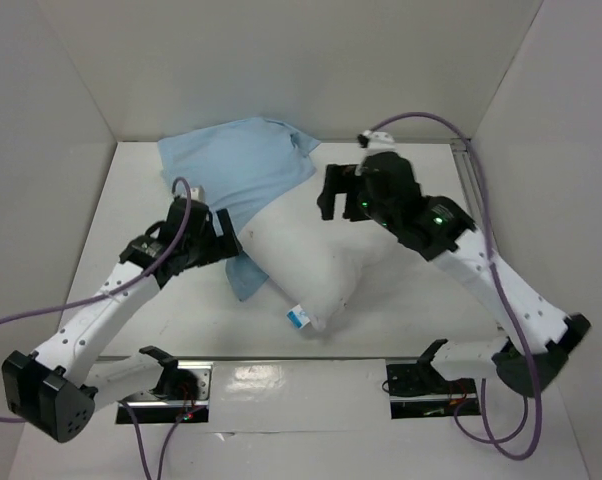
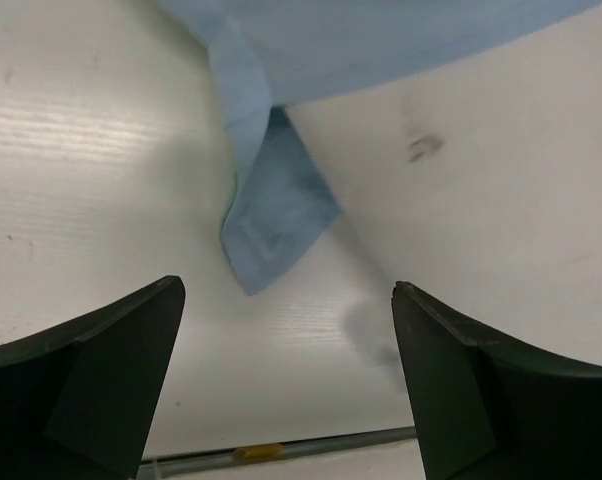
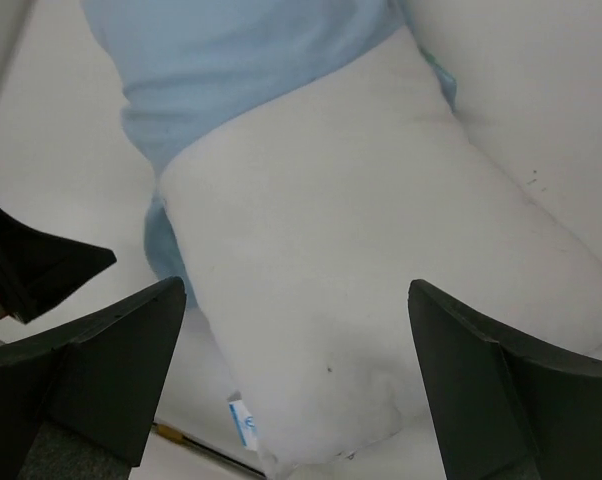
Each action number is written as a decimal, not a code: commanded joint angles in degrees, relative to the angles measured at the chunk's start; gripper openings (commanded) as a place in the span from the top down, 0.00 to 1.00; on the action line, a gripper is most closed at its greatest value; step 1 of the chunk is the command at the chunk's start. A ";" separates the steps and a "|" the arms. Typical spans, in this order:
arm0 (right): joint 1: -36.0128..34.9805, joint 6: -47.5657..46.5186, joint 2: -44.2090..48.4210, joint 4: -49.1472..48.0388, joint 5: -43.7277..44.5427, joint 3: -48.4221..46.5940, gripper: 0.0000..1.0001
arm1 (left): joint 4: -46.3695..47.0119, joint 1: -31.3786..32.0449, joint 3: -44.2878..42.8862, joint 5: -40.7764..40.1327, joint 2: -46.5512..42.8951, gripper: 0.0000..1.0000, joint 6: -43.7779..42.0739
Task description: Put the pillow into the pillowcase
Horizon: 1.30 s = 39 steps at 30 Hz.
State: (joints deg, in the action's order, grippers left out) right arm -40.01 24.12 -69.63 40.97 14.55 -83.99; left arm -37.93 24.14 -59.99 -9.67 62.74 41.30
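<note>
Pillow (image 1: 316, 265) lying with its far end covered by the pillowcase (image 1: 236, 165).
The left gripper (image 2: 286, 290) is hovering, jaws spread wide and empty, with a loose pillowcase corner lying on the table (image 2: 81, 150) just ahead of them; the right gripper (image 3: 296, 285) is angling downward, equally wide and empty, the pillow's bare end lying below between its jaws.

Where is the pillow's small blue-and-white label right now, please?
In the top view, the label sits on the near corner of the pillow, low in the middle of the picture, uncovered by the pillowcase.
</note>
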 commanded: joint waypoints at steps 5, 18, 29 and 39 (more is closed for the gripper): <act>-14.46 -9.96 -19.39 10.36 12.60 -12.07 0.00 | 17.62 1.78 23.06 1.59 -6.49 0.00 8.09; -13.97 -15.24 -36.89 8.78 9.54 -15.68 0.00 | 41.08 1.26 31.78 7.56 7.91 0.28 8.80; 1.06 -9.53 -44.54 4.74 -1.71 -40.34 1.00 | 43.40 0.81 9.32 38.91 18.89 1.00 4.41; 3.62 -8.22 -29.25 -11.10 6.64 -35.51 1.00 | 53.29 2.76 -14.66 58.87 21.55 1.00 10.01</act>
State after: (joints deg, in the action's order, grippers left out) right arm -33.93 13.56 -104.73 40.95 19.57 -125.82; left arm 8.05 26.87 -77.80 37.71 85.38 47.59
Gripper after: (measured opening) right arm 0.030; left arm 0.032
